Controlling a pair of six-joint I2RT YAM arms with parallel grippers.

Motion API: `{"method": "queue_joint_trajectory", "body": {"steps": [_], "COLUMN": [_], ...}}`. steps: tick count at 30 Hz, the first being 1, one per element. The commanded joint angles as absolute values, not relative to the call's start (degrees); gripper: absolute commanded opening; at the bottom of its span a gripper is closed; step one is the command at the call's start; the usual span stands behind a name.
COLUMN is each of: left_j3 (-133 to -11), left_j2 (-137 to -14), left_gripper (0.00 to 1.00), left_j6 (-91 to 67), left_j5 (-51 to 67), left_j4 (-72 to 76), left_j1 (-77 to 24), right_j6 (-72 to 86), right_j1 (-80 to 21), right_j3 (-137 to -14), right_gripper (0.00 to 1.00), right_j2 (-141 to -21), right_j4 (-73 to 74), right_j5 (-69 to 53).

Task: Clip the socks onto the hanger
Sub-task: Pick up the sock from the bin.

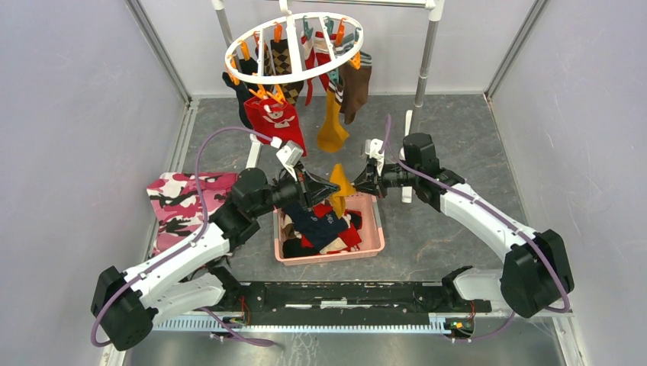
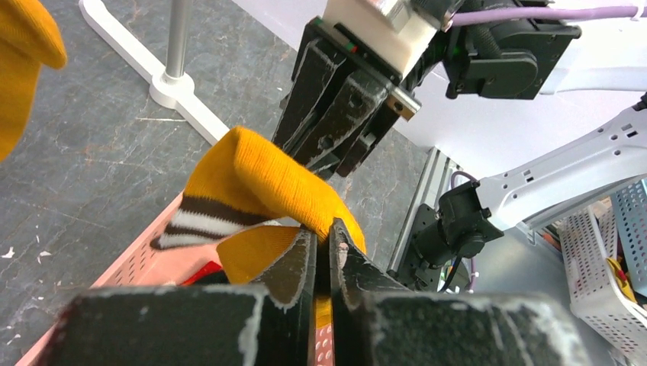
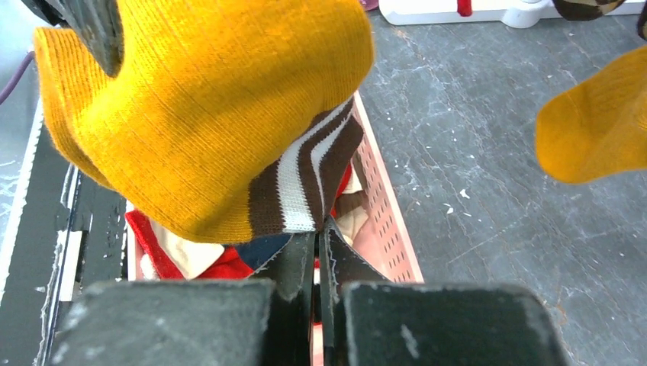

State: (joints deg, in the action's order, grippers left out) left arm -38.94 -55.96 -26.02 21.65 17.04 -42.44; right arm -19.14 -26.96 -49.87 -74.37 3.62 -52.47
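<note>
A mustard yellow sock (image 1: 341, 187) with a brown and white striped cuff hangs between both grippers, just above the pink basket (image 1: 371, 245). My left gripper (image 2: 324, 232) is shut on the sock's yellow fabric (image 2: 252, 179). My right gripper (image 3: 320, 232) is shut on the lower edge of the striped cuff (image 3: 305, 191). From above, the left gripper (image 1: 332, 189) and right gripper (image 1: 358, 185) face each other tip to tip. More socks (image 1: 324, 225) lie in the basket. The white round hanger (image 1: 294, 46) hangs at the back with several socks clipped on.
A pink camouflage cloth (image 1: 179, 206) lies left of the basket. The metal rack's pole (image 1: 426, 61) and white foot (image 1: 408, 126) stand behind the right arm. A clipped mustard sock (image 1: 332, 126) dangles just behind the grippers. Grey walls close in both sides.
</note>
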Motion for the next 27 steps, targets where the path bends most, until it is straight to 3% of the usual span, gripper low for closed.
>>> {"method": "queue_joint_trajectory", "body": {"steps": [1,3,8,13,23,27], "left_j3": [-37.9,-37.7,-36.8,-34.9,-36.8,-38.1], "left_j2": [-53.8,-53.2,-50.1,-46.7,-50.9,-49.1], "left_gripper": [0.14,0.27,0.73,0.92,0.97,0.97], "left_j6": [-27.8,-27.2,-27.1,-28.2,-34.4,-34.1], "left_j5": [23.0,22.3,18.1,15.1,19.2,20.5], "left_j4": [19.3,17.8,13.7,14.2,18.6,16.9], "left_j1": [-41.8,-41.5,-41.0,-40.8,-37.4,-35.1], "right_j6": [-20.2,-23.4,-34.8,-41.7,-67.4,-68.3], "right_j1": [-25.5,-25.3,-25.3,-25.3,-25.3,-25.0], "right_j3": [-51.8,-53.3,-57.6,-60.4,-68.0,-70.2], "right_gripper": [0.00,0.00,0.00,0.00,0.00,0.00], "right_j2": [-71.8,-71.3,-69.7,-67.7,-68.5,-68.7], "right_j4": [4.3,7.9,16.7,21.1,33.3,33.7], "right_j5": [-52.6,-50.7,-41.5,-36.0,-40.1,-37.6]}}
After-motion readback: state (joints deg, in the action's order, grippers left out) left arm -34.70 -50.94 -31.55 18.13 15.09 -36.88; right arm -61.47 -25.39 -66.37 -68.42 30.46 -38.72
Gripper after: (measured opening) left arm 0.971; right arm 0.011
